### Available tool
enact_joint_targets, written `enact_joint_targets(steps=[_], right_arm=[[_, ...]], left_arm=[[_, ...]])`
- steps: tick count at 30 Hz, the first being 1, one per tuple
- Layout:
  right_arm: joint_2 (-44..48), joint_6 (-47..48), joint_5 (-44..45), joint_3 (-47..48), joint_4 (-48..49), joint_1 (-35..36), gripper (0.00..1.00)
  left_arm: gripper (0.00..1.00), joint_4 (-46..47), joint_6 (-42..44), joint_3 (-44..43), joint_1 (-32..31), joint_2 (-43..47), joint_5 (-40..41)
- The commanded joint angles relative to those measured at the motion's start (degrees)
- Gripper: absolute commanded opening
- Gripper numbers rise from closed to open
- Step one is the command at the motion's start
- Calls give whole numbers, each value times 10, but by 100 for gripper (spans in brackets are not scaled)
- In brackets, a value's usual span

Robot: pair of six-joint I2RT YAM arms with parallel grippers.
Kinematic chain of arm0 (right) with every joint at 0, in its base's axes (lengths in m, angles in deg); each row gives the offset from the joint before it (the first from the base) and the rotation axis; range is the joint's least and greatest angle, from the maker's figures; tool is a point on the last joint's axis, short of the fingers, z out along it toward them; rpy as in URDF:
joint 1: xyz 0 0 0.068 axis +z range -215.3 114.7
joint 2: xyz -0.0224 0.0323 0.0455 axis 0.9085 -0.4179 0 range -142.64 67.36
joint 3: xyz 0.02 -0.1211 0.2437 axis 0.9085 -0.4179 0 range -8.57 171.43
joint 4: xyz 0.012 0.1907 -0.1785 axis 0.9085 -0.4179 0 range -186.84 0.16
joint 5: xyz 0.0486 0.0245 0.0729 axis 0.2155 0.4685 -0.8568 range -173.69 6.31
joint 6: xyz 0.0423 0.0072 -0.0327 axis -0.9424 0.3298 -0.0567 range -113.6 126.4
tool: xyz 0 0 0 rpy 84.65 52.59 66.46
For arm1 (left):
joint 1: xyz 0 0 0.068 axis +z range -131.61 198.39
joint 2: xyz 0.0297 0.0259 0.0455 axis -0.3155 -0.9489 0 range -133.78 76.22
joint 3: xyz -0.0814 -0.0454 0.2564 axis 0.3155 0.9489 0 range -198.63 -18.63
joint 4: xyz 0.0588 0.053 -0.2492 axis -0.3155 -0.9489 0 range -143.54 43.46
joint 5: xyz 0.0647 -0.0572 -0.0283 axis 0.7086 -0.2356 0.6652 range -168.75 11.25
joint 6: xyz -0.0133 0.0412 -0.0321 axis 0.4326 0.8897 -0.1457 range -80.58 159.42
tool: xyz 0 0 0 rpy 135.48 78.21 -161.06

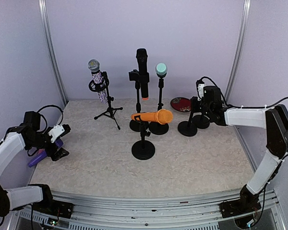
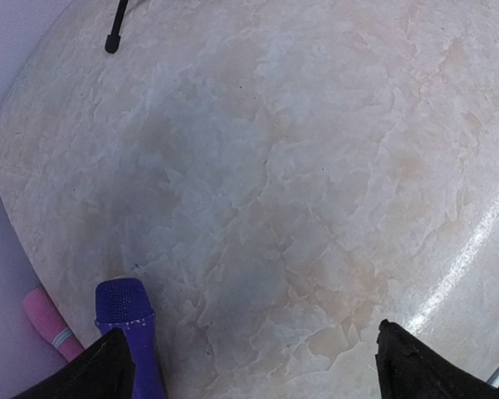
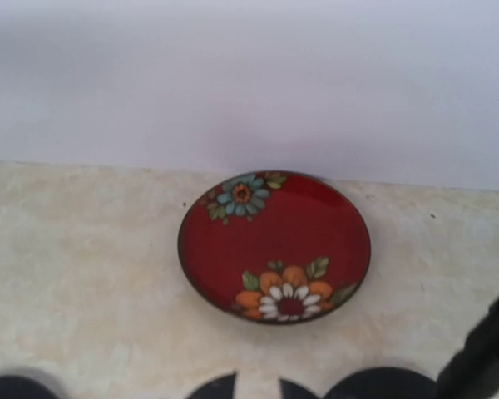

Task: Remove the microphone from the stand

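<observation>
- The left gripper (image 2: 262,374) hangs with fingers spread wide, holding nothing, above the purple microphone (image 2: 125,314). That lies at the table's (image 2: 299,183) near left beside a pink microphone (image 2: 46,317), seemingly a drop-off spot.
- The orange microphone (image 1: 153,116) sits clipped in the near centre stand (image 1: 143,143).
- The right gripper (image 1: 202,102) hovers among the bare stands (image 1: 187,128) at the far right, facing a red floral plate (image 3: 274,245). Its fingers are blurred and cropped, but they are mostly closed.

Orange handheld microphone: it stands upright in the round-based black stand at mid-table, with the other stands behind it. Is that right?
Not quite. The orange handheld microphone lies roughly horizontal, not upright, on the round-based black stand at mid-table, with the other stands behind it. The top external view shows this.
</observation>
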Motion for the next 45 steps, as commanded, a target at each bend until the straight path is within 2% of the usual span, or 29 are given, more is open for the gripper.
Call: enact_joint_targets(steps=[1, 10, 17, 22, 23, 26, 27, 28, 31, 40, 43, 45], right_arm=[[-22, -11, -26, 31, 9, -35, 0], [-38, 24, -16, 44, -10, -76, 0], [-37, 72, 4, 57, -12, -78, 0], [-34, 66, -15, 61, -19, -76, 0], [-32, 59, -22, 58, -20, -76, 8], [-20, 47, -37, 50, -20, -70, 56], [-12, 44, -36, 49, -20, -66, 69], [-2, 43, -37, 48, -21, -62, 78], [44, 41, -31, 43, -18, -45, 98], [243, 46, -43, -15, -58, 39, 100], [339, 57, -61, -73, -71, 96, 100], [403, 76, -54, -119, -65, 163, 100]], left_arm=[[99, -4, -2, -10, -4, 11, 1], [99, -1, 4, -8, -4, 12, 4], [99, -2, 2, -10, -5, 10, -3], [98, -3, -5, -15, -9, 9, -5], [98, -3, -6, -16, -10, 9, -6], [99, -4, -11, -19, -12, 10, -6], [99, -3, -14, -19, -12, 11, -6], [99, -4, -17, -20, -13, 11, -7], [99, -8, -25, -24, -15, 12, -17], [99, -18, -45, -36, -16, 7, -51], [99, -18, -53, -44, -16, 3, -58], [99, -20, -57, -51, -16, 1, -63]])
